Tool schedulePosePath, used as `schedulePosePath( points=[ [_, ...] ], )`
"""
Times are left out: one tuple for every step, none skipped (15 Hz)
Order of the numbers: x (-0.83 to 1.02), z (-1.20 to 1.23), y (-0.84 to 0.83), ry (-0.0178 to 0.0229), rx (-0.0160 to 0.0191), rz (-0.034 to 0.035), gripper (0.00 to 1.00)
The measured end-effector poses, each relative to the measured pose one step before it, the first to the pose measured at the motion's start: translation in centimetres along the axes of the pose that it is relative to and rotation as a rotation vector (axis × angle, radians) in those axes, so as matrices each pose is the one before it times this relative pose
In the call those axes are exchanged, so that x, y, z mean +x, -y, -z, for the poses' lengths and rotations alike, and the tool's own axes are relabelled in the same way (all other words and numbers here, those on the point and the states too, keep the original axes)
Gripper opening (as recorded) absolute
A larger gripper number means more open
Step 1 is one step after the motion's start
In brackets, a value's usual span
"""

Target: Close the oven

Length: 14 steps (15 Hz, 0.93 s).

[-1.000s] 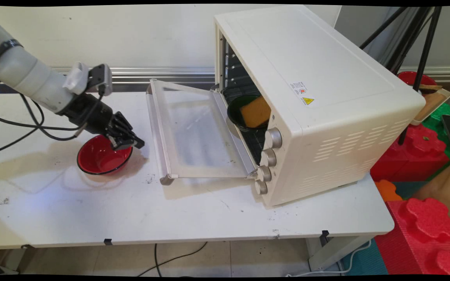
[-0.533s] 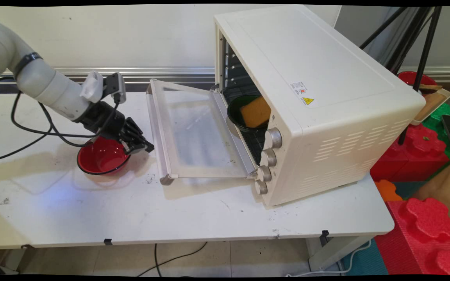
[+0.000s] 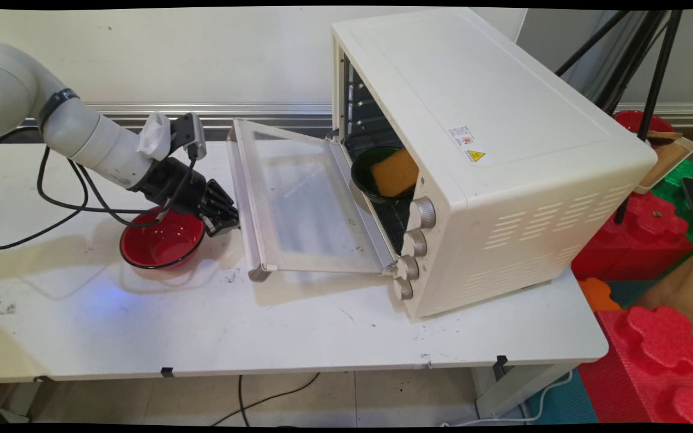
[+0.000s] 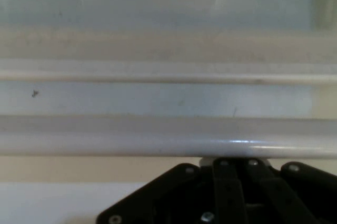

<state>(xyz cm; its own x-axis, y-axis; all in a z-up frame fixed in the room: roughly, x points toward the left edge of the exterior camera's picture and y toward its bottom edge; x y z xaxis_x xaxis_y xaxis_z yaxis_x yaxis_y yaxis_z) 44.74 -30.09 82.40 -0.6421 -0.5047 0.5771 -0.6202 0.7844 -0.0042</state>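
My gripper (image 3: 230, 220) is shut with nothing in it, its tip against the outer edge of the open oven door (image 3: 304, 198), just below the door's handle bar (image 3: 242, 186). In the hand view the handle bar (image 4: 158, 142) runs straight across, right in front of the closed gripper (image 4: 234, 162). A red bowl (image 3: 160, 245) sits on the table directly under my wrist. Inside the white toaster oven (image 3: 503, 120) a black bowl (image 3: 363, 174) holds an orange sponge (image 3: 393, 171). The door slopes slightly, its handle side off the table.
The oven takes up the table's (image 3: 322, 337) right half. Black cables (image 3: 52, 204) hang from the arm over the table's left side. Red and green foam blocks (image 3: 653, 337) and tripod legs (image 3: 653, 72) stand beyond the right edge.
My gripper moved right, away from over the red bowl, and reached the door's handle edge. The door's outer edge has shifted slightly toward the oven and lifted.
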Motion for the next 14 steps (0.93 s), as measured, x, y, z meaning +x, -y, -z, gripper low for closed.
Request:
schedulePosePath(
  points=[
    [0.146, 0.061, -0.012, -0.01246, 0.00229, -0.00032, 0.00],
    [0.079, 0.174, -0.030, -0.01341, 0.00277, 0.00166, 0.00],
    [0.010, 0.256, -0.032, -0.01184, 0.00361, 0.00262, 0.00],
    [0.140, 0.141, 0.016, -0.00890, 0.00120, -0.00026, 0.00],
    [0.229, 0.211, 0.008, -0.01325, 0.00129, -0.00154, 0.00],
    [0.356, 0.296, 0.027, -0.01634, 0.00159, -0.00316, 0.00],
    [0.764, -0.009, 0.129, -0.01666, -0.00400, -0.00973, 0.00],
    [0.467, 0.244, 0.047, -0.01590, 0.00057, -0.00421, 0.00],
    [0.496, 0.396, 0.048, -0.01900, 0.00172, -0.00261, 0.00],
    [0.266, 0.629, 0.016, -0.01871, 0.00667, 0.00183, 0.00],
    [0.517, 0.245, 0.050, -0.01529, 0.00121, -0.00247, 0.00],
    [0.624, 0.267, 0.086, -0.01792, 0.00212, -0.00280, 0.00],
    [0.713, 0.096, 0.128, -0.01605, -0.00048, -0.00455, 0.00],
    [0.439, 0.240, 0.061, -0.01328, 0.00281, -0.00039, 0.00]
  ],
)
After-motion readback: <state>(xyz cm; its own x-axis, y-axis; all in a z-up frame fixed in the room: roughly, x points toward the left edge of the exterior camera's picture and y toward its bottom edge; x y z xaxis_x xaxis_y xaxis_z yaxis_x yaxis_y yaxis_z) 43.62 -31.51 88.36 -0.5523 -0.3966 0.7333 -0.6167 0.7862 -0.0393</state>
